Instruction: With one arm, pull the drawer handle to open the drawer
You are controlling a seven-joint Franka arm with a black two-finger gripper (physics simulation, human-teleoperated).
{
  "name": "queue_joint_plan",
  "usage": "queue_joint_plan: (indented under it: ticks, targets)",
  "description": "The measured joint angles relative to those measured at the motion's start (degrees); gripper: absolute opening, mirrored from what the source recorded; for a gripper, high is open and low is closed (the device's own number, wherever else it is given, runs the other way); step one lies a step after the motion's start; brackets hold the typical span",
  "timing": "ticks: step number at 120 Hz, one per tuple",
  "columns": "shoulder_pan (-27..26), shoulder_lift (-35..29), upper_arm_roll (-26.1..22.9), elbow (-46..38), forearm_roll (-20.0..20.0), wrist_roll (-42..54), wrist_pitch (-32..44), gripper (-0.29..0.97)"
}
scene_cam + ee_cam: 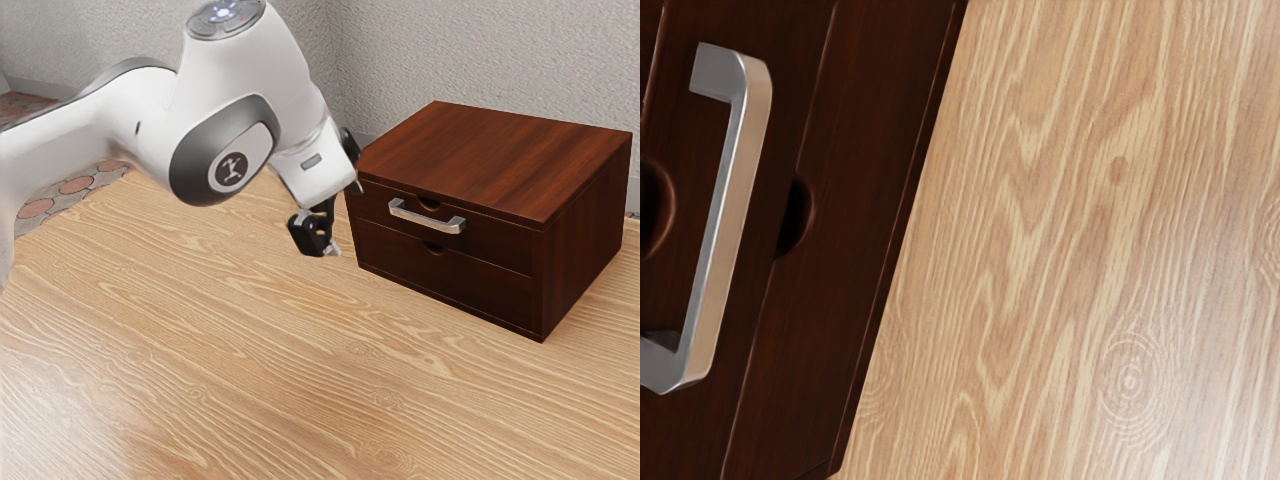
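A white Franka arm (200,110) reaches in from the exterior view's left over a pale wooden table (250,370). Its black gripper (318,240) hangs just above the tabletop. The claw sits close beside the front corner of a dark wooden cabinet (500,150), the corner nearer the exterior view's left. It is clear of the drawer handle (427,216), and whether it is spread wide or drawn narrow cannot be told from this angle.

The cabinet stands toward the table's far edge, on the exterior view's right, near a grey wall (480,50). The silver bar handle is mounted on the upper drawer (490,240), whose front looks flush with the lower drawer (450,280) beneath it. The lower drawer has only a small finger notch at its top edge.

The wrist view takes in the handle (725,200) against the dark cabinet front (860,200), with bare tabletop (1090,250) alongside.
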Motion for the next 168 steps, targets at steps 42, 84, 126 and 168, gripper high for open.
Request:
queue_joint_plan:
  ticks: [42, 84, 126, 168]
  targets:
    - [6.4, 0.3, 0.2, -1.3, 0.1, 6.1, 3.6, 0.68]
    - [-1.1, 0.4, 0.2, -1.3, 0.2, 9.5, 4.3, 0.68]
    - [1.4, 0.9, 0.2, -2.4, 1.0, 10.8, 6.8, 0.68]
    - [-1.6, 1.8, 0.1, -2.6, 2.0, 10.9, 8.9, 0.68]
